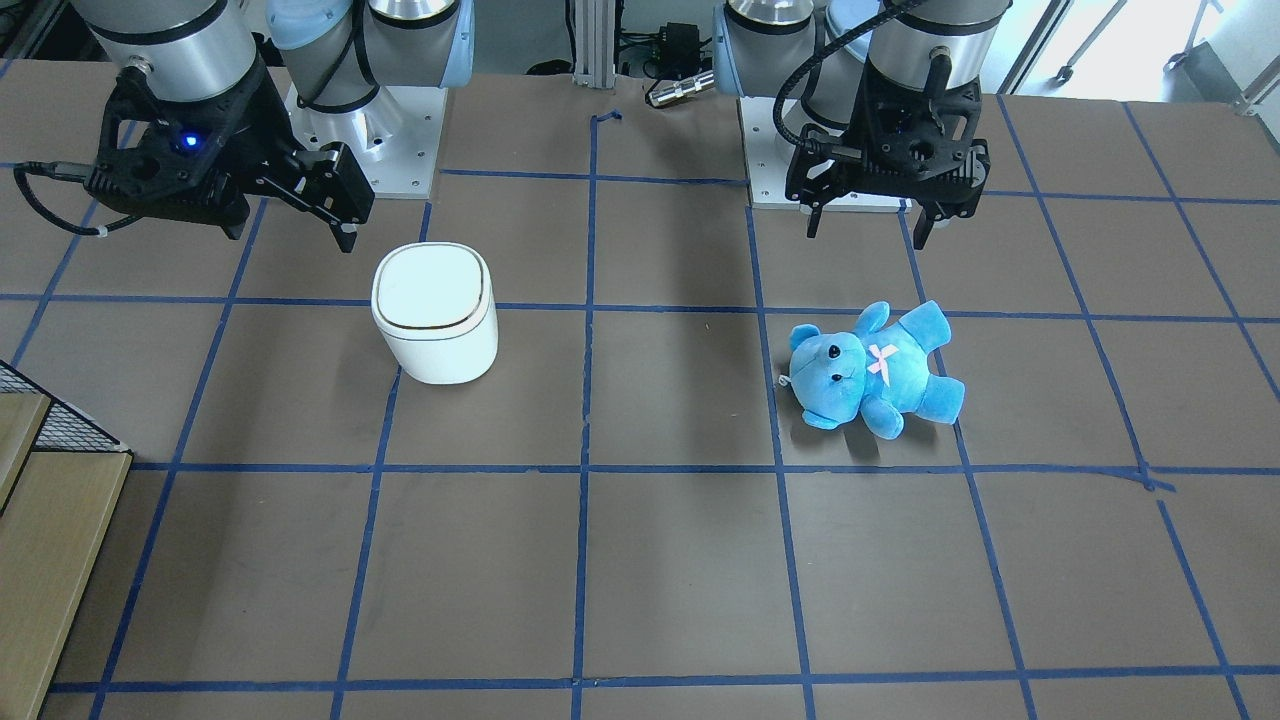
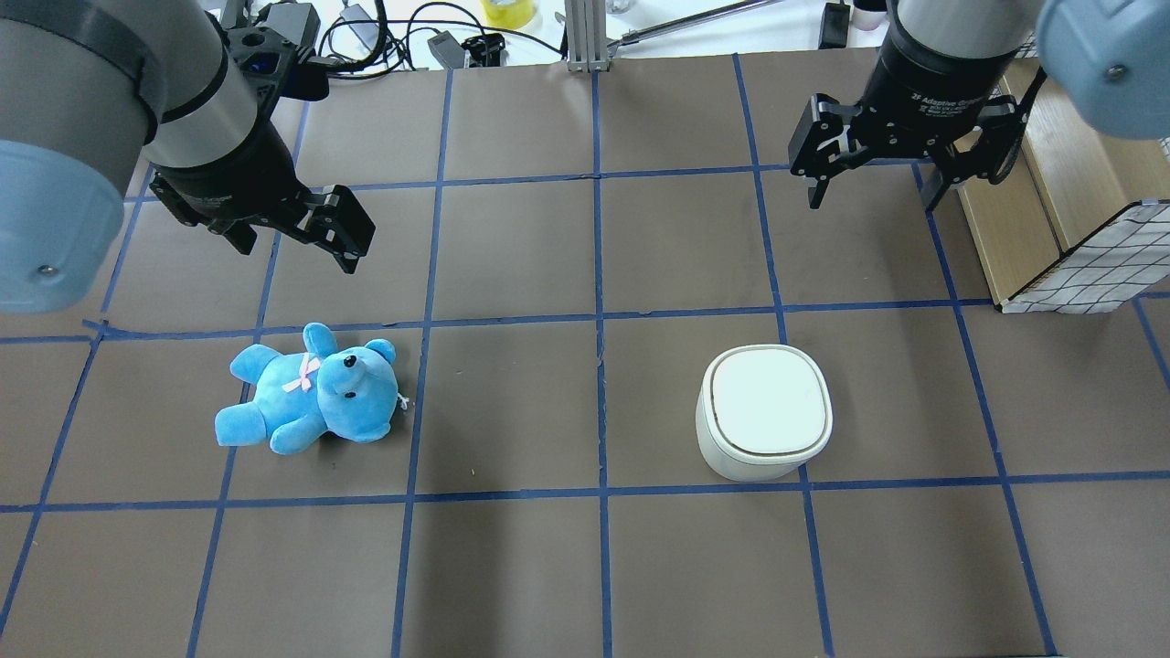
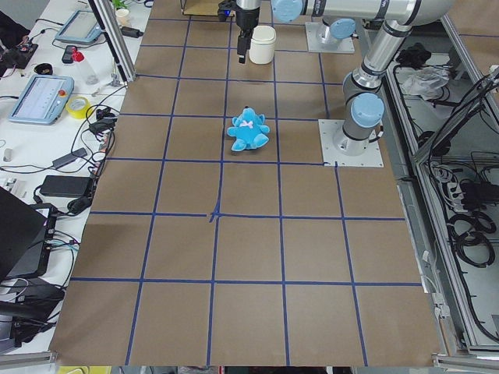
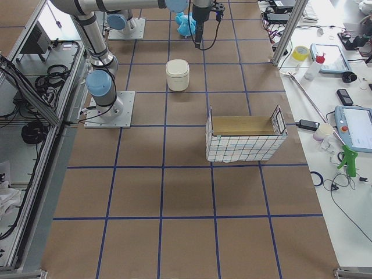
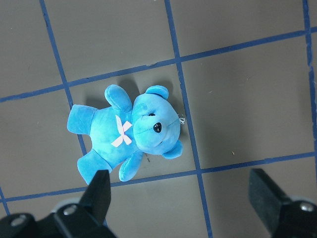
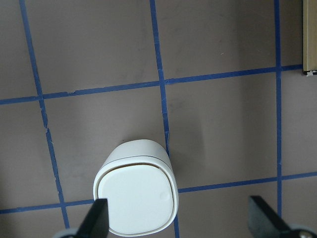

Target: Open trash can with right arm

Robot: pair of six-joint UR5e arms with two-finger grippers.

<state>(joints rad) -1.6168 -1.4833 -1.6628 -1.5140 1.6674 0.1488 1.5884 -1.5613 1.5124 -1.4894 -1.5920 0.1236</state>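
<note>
Overhead, the right gripper hangs released, jaws wide, well apart from the trash can, which stands with its lid shut at the gripper's 7 o'clock. I judge the reach toward it is the step in hand, and next the claw must come down to the lid's edge. The right wrist view adds a look straight down: the bin lies at 7 o'clock, and the spread fingers hold nothing.

**A:** so how are the arms sitting?

**B:** right arm and left arm both hang in the air with wrists pointing straight down. right gripper has its fingers spread wide and empty, with the blue light on.

**A:** and the other one?

**B:** left gripper is the same deal, fingers wide apart and gripping nothing.
</note>
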